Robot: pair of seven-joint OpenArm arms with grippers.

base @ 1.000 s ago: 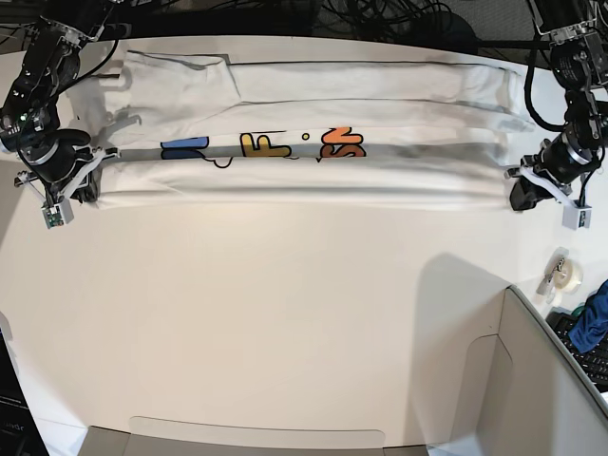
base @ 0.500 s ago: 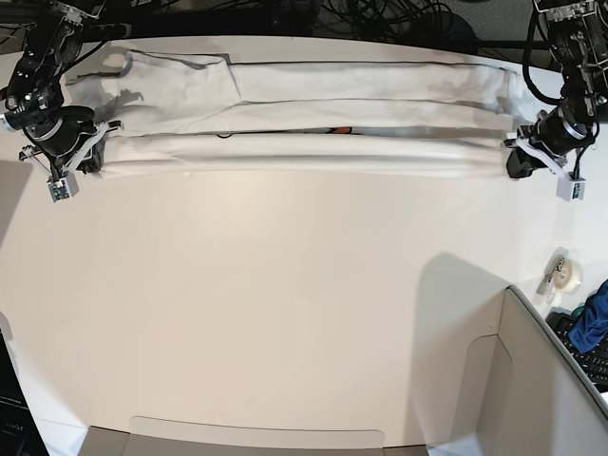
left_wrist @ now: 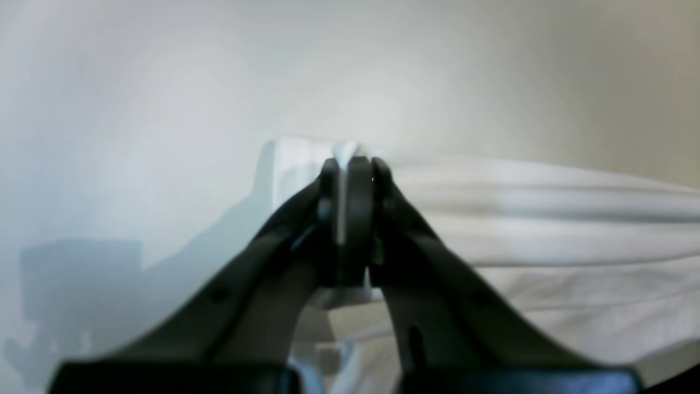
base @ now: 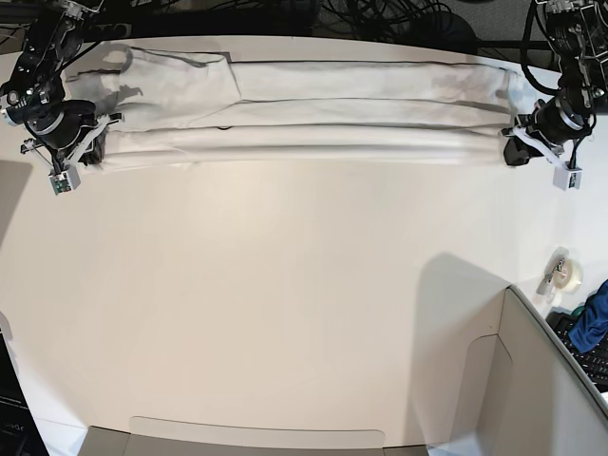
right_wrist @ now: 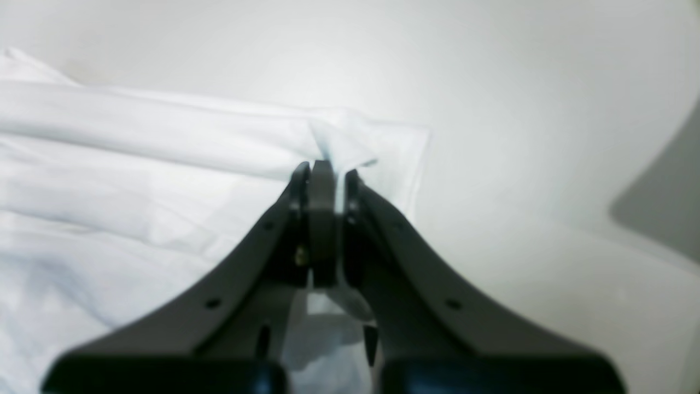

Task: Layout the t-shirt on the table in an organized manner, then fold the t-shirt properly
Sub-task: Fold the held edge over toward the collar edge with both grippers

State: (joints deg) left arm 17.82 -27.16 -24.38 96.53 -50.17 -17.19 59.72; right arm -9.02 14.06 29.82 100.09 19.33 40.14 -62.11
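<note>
A lengthwise fold is in hand: the left gripper (base: pixel 518 149) at ten o'clock and the right gripper (base: pixel 91 150) at two o'clock each pinch an end of the t-shirt (base: pixel 313 109) at the desk's (base: pixel 285 304) twelve-o'clock edge, so the next move likely calls for laying the doubled edge flat and letting go.

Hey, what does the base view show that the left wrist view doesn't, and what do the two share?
Only the base view: the whole t-shirt folded into a long band along the table's far edge, the right pincer shut on its other end, plus a tape roll, a blue cloth and a grey box wall at the near corner. Only the left wrist view: close up, white fabric pinched between the shut fingers of the left pincer. Both share: the left pincer gripping the shirt's end over the table.
</note>
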